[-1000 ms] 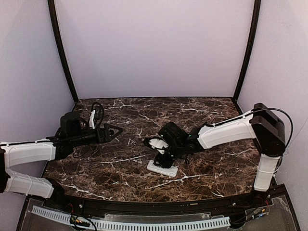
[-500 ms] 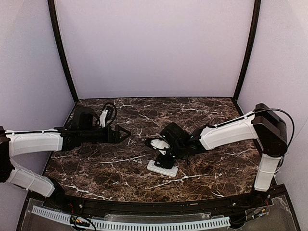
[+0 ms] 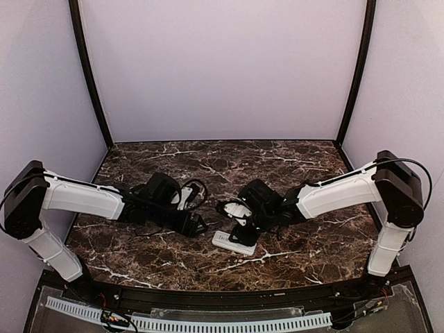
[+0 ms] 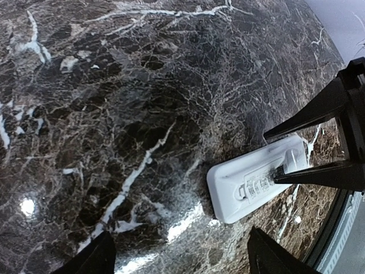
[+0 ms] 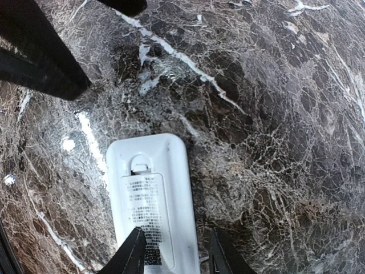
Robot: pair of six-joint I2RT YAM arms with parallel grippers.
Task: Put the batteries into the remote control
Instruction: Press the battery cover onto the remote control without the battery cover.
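The white remote control (image 3: 234, 242) lies face down on the marble table, its plain back up and a printed cover in place over the compartment. It also shows in the left wrist view (image 4: 259, 182) and the right wrist view (image 5: 151, 200). My right gripper (image 3: 243, 226) hangs over it, open (image 5: 177, 250). One fingertip (image 5: 134, 251) is on the printed cover and the other is past the remote's long edge. My left gripper (image 3: 198, 225) is open and empty (image 4: 179, 258), just left of the remote's end and apart from it. No batteries are in view.
The dark marble table (image 3: 298, 166) is walled at the back and both sides. My right gripper's black fingers (image 4: 319, 108) reach into the left wrist view over the remote. My left gripper's fingers (image 5: 40, 57) show at the right wrist view's top left.
My left arm has swung right and down from the table's left side until its gripper is beside the remote. The right gripper and the remote have barely moved.
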